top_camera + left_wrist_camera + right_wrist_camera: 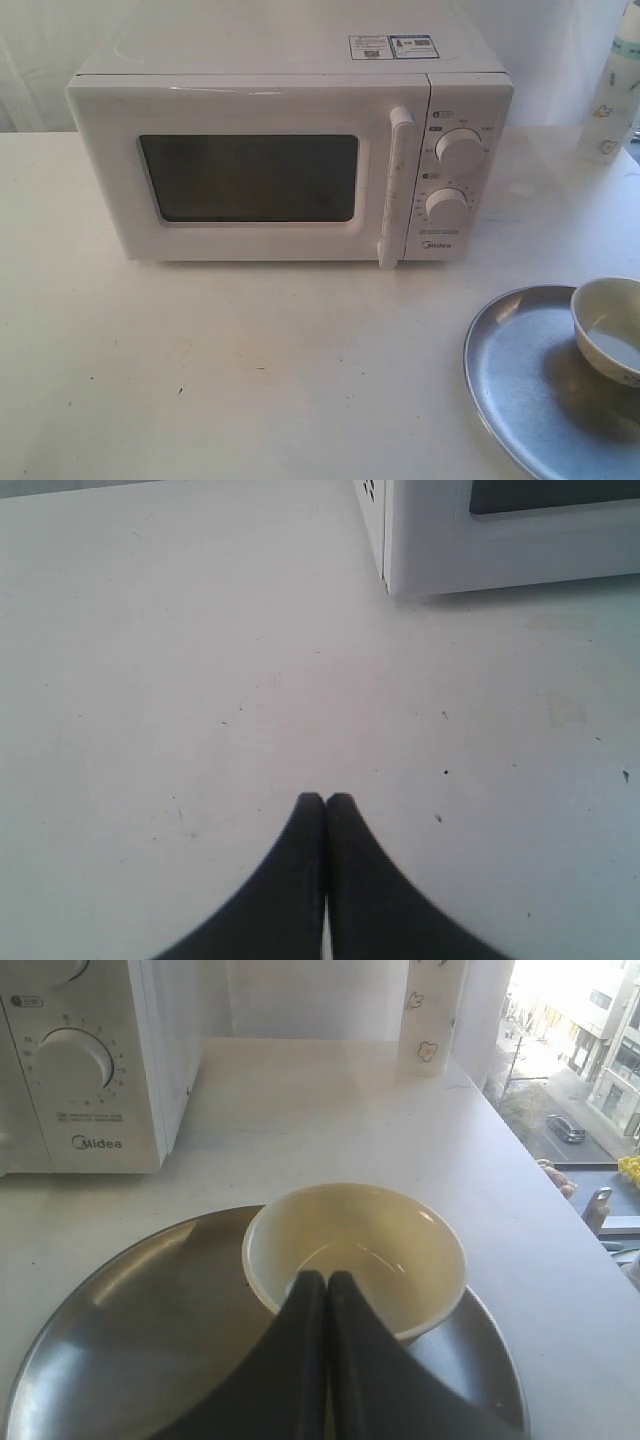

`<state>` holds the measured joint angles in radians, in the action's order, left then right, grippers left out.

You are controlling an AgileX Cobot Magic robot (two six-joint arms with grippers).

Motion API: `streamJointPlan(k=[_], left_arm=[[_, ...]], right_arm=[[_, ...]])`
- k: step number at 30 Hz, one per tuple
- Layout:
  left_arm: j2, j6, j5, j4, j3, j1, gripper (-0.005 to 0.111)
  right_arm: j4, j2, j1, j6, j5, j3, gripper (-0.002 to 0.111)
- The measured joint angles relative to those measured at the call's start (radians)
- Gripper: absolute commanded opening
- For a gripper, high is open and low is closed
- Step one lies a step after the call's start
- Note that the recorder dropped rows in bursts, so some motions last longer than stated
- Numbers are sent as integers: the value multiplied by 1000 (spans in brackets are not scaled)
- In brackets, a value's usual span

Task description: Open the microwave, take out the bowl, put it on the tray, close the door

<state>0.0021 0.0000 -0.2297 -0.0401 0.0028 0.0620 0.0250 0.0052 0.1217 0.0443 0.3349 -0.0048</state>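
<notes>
The white microwave (290,150) stands at the back of the table, and its door (250,180) with the dark window and vertical bar handle (393,190) is closed. At the front right lies the silver tray (520,370) with the cream bowl (608,325) upright on it. In the right wrist view, my right gripper (326,1276) is shut and empty, its tips over the inside of the bowl (380,1230) on the tray (130,1310). My left gripper (326,798) is shut and empty over bare table, near the microwave's corner (500,540). Neither gripper shows in the exterior view.
A tall white thing with cartoon prints (615,90) is at the back right, beside the microwave. The table's (250,370) right edge (560,1240) runs close to the tray, with a window drop beyond it.
</notes>
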Motion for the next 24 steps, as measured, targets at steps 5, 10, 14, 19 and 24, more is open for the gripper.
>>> streamJointPlan(k=[5, 10, 14, 19, 24], left_arm=[[0, 0, 0, 0, 0, 0, 0], [0, 0, 0, 0, 0, 0, 0], [0, 0, 0, 0, 0, 0, 0], [0, 0, 0, 0, 0, 0, 0], [0, 0, 0, 0, 0, 0, 0]], right_arm=[[0, 0, 0, 0, 0, 0, 0], [0, 0, -25, 0, 0, 0, 0], [0, 0, -76, 0, 0, 0, 0], [0, 0, -117, 0, 0, 0, 0], [0, 0, -98, 0, 2, 0, 0]])
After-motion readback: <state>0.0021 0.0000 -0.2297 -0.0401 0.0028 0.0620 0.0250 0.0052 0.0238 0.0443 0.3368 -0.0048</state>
